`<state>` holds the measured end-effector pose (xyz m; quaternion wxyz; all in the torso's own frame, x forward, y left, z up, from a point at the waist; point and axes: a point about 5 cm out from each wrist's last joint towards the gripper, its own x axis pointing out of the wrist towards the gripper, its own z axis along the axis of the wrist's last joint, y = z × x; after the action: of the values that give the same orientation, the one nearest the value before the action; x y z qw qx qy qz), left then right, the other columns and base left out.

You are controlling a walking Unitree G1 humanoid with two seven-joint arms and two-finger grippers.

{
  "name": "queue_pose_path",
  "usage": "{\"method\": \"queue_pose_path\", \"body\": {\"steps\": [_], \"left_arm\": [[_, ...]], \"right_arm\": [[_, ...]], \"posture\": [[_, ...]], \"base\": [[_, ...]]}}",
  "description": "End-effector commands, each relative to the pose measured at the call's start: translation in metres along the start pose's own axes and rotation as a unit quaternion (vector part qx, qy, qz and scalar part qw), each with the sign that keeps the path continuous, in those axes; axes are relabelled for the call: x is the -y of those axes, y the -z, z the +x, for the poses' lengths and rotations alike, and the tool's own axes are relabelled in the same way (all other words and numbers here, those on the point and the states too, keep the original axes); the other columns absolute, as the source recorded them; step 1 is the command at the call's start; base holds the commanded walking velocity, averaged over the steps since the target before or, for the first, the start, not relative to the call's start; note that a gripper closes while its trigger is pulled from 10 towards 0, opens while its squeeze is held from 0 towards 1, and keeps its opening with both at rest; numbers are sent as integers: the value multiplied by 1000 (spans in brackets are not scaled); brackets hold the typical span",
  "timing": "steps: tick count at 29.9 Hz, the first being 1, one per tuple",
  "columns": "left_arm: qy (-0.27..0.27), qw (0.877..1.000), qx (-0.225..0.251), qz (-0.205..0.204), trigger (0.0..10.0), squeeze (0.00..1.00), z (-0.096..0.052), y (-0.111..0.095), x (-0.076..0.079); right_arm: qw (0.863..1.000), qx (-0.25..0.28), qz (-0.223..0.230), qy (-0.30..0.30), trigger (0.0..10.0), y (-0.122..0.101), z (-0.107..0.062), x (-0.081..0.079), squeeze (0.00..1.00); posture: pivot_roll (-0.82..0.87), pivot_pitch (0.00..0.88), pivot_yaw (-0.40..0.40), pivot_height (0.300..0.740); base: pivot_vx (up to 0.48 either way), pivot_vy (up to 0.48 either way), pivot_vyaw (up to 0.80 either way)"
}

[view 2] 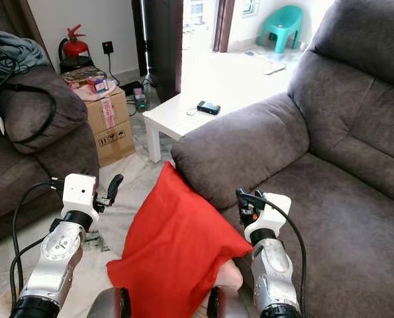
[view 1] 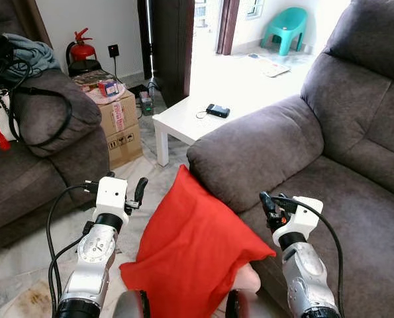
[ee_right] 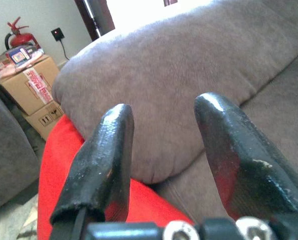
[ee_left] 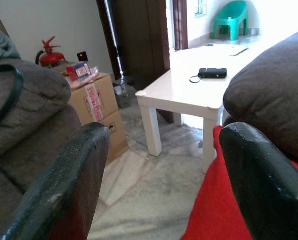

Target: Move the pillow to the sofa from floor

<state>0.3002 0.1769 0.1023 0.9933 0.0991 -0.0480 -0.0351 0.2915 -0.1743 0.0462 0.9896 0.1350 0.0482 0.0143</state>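
The red pillow (view 1: 190, 245) stands tilted on the floor, its top corner leaning against the grey sofa's armrest (view 1: 256, 146). The sofa seat (view 1: 342, 199) is to the right. My left gripper (view 1: 117, 184) is raised just left of the pillow and is open, with the pillow's edge (ee_left: 209, 215) beside one finger. My right gripper (view 1: 274, 202) hovers at the pillow's right side over the front of the sofa seat. Its fingers (ee_right: 106, 150) are open, pointing at the armrest with nothing between them. Neither gripper touches the pillow.
A white low table (view 1: 183, 122) with a small black device (view 1: 218, 110) stands beyond the armrest. Cardboard boxes (view 1: 120, 126), a red fire extinguisher (view 1: 82, 50) and a grey armchair (view 1: 44, 119) with a bag are on the left. Marble floor (ee_left: 138, 190) lies between.
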Motion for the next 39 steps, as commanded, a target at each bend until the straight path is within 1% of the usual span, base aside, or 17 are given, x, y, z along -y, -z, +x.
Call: {"method": "queue_pose_path", "body": {"steps": [1, 5, 22, 27, 34, 39], "left_arm": [[1, 1000, 5, 0, 10000, 0, 2, -1, 2], [0, 1000, 7, 5, 10000, 0, 2, -2, 2], [3, 1000, 2, 10, 10000, 0, 2, 0, 2], [4, 1000, 1, 10, 10000, 0, 2, 0, 2], [-3, 1000, 1, 6, 10000, 0, 2, 0, 1], [-4, 1000, 0, 5, 10000, 0, 2, 1, 0]], "right_arm": [[1000, 5, -2, -2, 10000, -3, 1, 0, 0], [1000, 3, -4, -3, 10000, -3, 2, 0, 0], [1000, 2, -7, -8, 10000, -5, 5, 0, 0], [1000, 8, -1, -9, 10000, -6, 7, -2, 0], [1000, 7, -7, -23, 10000, -6, 7, -8, 0], [999, 5, -4, -31, 10000, -6, 7, -9, 0]], "posture": [[57, 0, -64, 606], [56, 0, -63, 606], [55, 0, -62, 606], [54, 0, -60, 606], [55, 0, -60, 606], [54, 0, -59, 588]], "base": [[-300, 0, 0], [-323, 0, 0], [0, 0, 0], [0, 0, 0], [0, 0, 0], [0, 0, 0]]}}
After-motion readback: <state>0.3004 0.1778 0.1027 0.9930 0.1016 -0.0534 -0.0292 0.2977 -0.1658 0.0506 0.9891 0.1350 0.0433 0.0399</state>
